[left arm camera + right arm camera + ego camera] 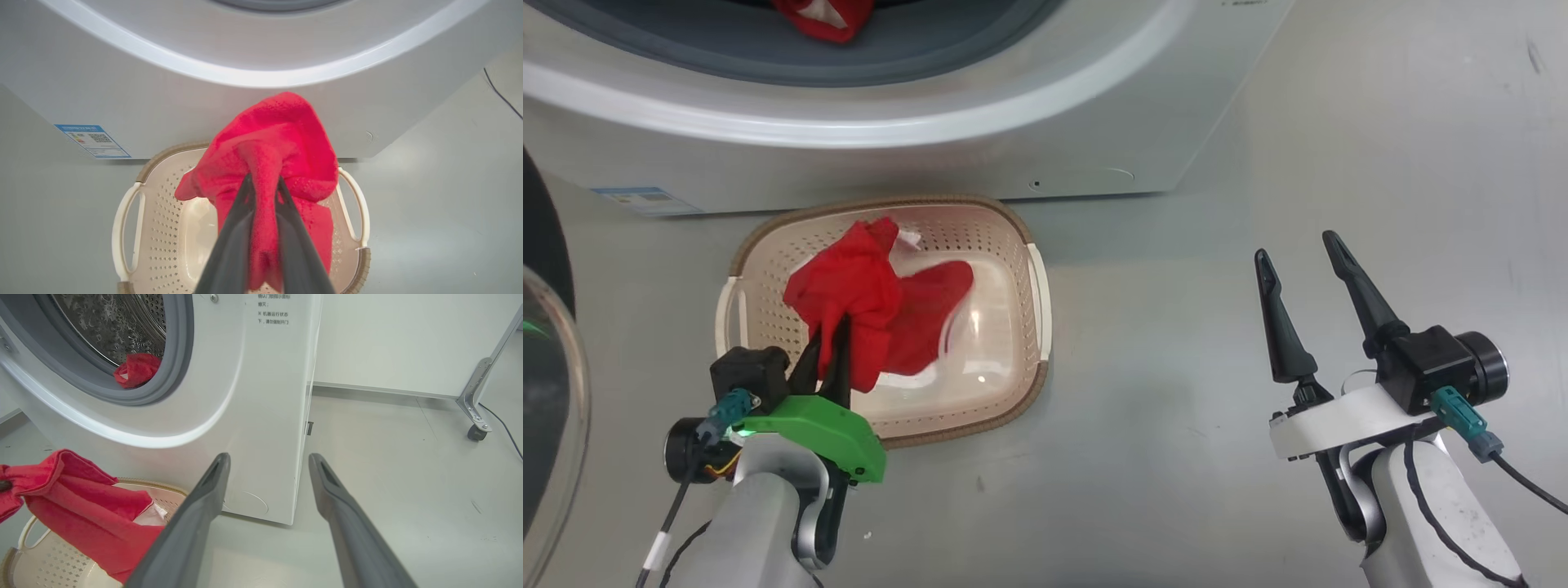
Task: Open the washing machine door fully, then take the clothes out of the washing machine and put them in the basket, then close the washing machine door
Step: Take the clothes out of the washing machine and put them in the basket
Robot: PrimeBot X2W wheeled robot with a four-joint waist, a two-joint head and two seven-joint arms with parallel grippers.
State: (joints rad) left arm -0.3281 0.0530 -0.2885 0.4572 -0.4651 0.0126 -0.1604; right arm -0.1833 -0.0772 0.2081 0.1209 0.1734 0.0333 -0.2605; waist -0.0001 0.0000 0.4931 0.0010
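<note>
My left gripper (832,343) is shut on a red garment (866,306), holding it above the cream basket (1029,359), which stands on the floor in front of the washing machine (1013,131). The same cloth bunches between my dark fingers (235,228) in the left wrist view, over the basket (126,220). Another red garment (137,369) lies at the drum's lower lip (825,16). The washing machine door (547,359) stands swung open at the far left. My right gripper (1298,249) hangs open and empty over bare floor right of the basket.
A blue sticker (92,141) marks the machine's lower front. A metal frame leg with a caster (476,416) and a black cable lie on the grey floor to the right of the machine, near a white wall.
</note>
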